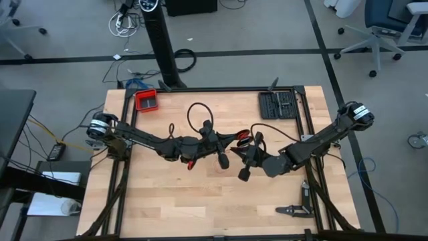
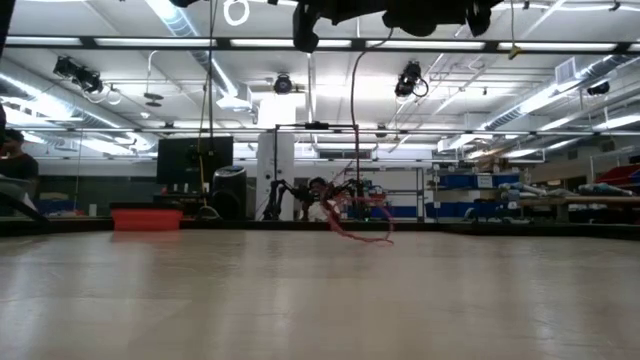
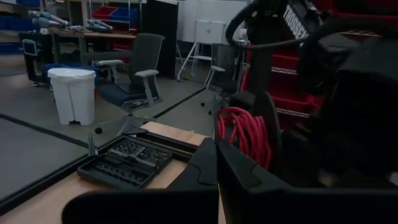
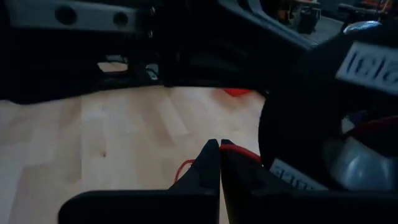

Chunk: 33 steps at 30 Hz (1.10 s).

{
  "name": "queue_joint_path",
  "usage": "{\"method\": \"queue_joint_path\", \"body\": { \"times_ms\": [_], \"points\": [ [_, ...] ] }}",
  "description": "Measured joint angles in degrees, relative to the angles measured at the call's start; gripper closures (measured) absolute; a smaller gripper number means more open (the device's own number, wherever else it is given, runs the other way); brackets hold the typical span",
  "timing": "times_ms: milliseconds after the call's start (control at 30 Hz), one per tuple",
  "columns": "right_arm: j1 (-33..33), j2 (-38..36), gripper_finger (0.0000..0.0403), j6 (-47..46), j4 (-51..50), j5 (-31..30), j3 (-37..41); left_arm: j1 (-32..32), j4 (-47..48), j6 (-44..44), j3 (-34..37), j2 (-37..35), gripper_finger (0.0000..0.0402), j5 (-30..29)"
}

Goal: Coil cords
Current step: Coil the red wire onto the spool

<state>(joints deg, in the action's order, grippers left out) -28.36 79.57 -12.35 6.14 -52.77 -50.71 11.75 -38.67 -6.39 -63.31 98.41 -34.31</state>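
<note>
Thin red wire-like cord: loose loops at table centre, btwn both grippers; judged light, limp, springy; grip at bunched loops. Left gripper fingers pressed together; right gripper likewise; right visibly pinches cord.

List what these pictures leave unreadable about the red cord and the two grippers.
- Red cord: in the left wrist view the dark arm in front cuts off part of the coil, so its full shape is hidden.
- Cord ends: in the high view the red strands are too thin to trace, and both arms cover them.
- Left gripper and right gripper: both are shut, but no view shows clearly whether cord is pinched in the left one.
- Low view: the grippers are cut off by the top edge.
</note>
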Motion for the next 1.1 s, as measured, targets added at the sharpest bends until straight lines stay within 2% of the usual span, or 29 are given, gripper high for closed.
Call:
{"method": "queue_joint_path", "body": {
  "times_ms": [233,533,933,1100],
  "points": [
    [-0.5,0.0,0.0403,0.3,-3.7,1.2,-4.1,-0.1,5.6,1.5,0.0,0.0,0.0401,-0.2],
    [-0.5,0.0,0.0403,-6.1,-21.2,2.0,-10.4,-0.2,8.9,4.8,0.0,-0.3,0.0401,-1.1],
    [-0.7,-1.1,0.0402,-5.7,-25.0,2.0,-11.4,-0.2,11.0,6.5,0.0,-0.4,0.0401,-1.2],
    [-0.9,-2.2,0.0402,-6.1,-26.3,2.0,-11.4,-0.1,15.0,7.3,-0.5,-1.3,0.0401,-1.2]
  ]
}}
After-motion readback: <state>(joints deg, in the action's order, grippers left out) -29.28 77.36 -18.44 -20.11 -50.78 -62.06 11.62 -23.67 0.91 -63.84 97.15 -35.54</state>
